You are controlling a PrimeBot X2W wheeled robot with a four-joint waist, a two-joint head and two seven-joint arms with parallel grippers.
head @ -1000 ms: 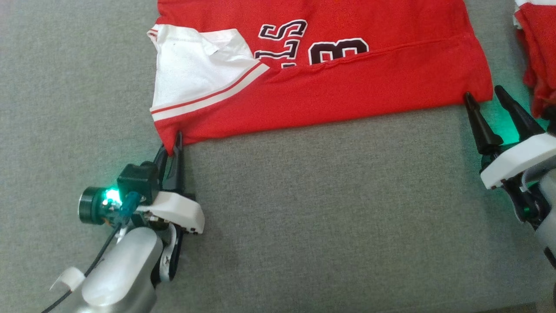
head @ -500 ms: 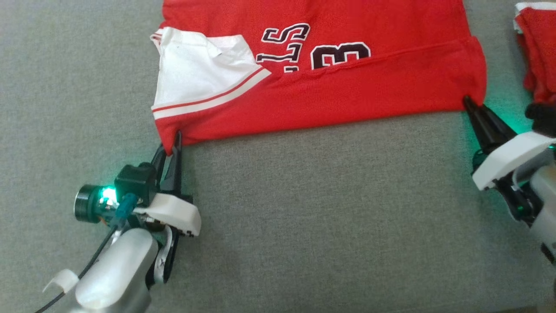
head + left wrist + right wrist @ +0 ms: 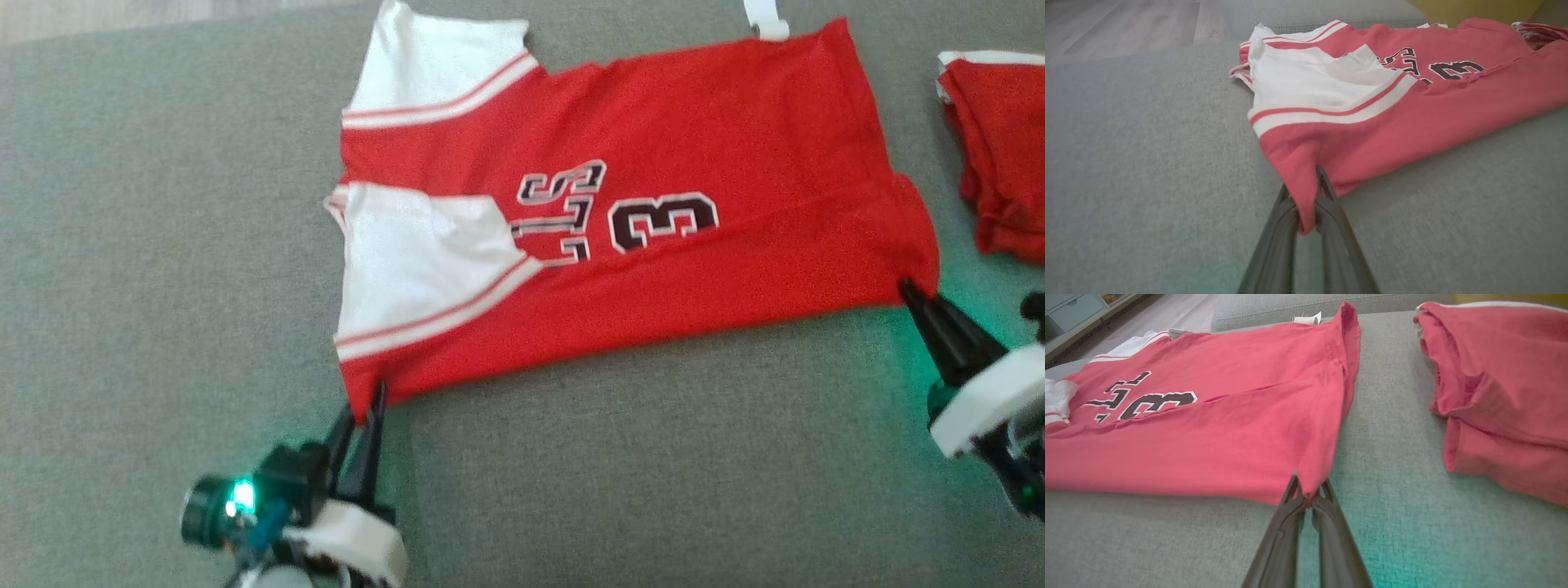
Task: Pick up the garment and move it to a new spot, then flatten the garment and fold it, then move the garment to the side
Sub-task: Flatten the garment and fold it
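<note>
The garment [image 3: 653, 269] is a red jersey with white sleeves and black lettering. It lies spread on a grey cushion, its near edge folded over. My left gripper [image 3: 366, 404] is shut on the near left corner, and the left wrist view shows red cloth [image 3: 1306, 183] pinched between the two dark fingers. At the near right corner my right gripper [image 3: 910, 292] is shut on the garment's hem, and in the right wrist view the cloth [image 3: 1312, 482] is caught at the fingertips.
Another red garment [image 3: 1000, 155] lies bunched at the far right, a hand's width from the jersey. It appears again in the right wrist view [image 3: 1502, 396]. The grey cushion [image 3: 612, 474] stretches bare toward me. Wooden floor [image 3: 1118, 24] lies beyond its far left edge.
My right gripper, open beside the corner a second ago, has shut on the hem. My grippers have pulled the jersey toward me and the head camera's view has shifted a little, so the whole jersey sits lower in view and its far sleeve shows.
</note>
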